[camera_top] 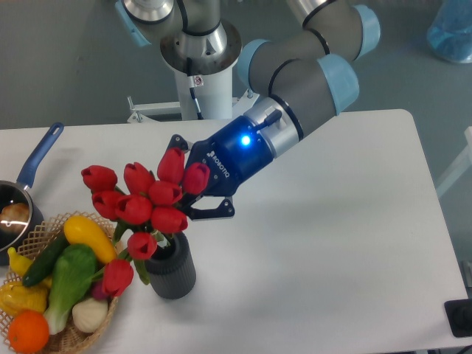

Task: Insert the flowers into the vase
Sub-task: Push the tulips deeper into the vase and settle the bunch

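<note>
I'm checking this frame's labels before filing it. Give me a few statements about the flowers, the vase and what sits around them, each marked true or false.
1. The flowers lean left over the vase, towards the wicker basket. True.
2. The vase lies tipped on its side. False: it stands upright on the table.
3. The gripper is right behind the bunch of red buds. True.
4. The basket holds only red tulips. False: it holds toy produce, such as a yellow squash and an orange.
5. The blue-handled saucepan sits at the table's right edge. False: it is at the left edge.
</note>
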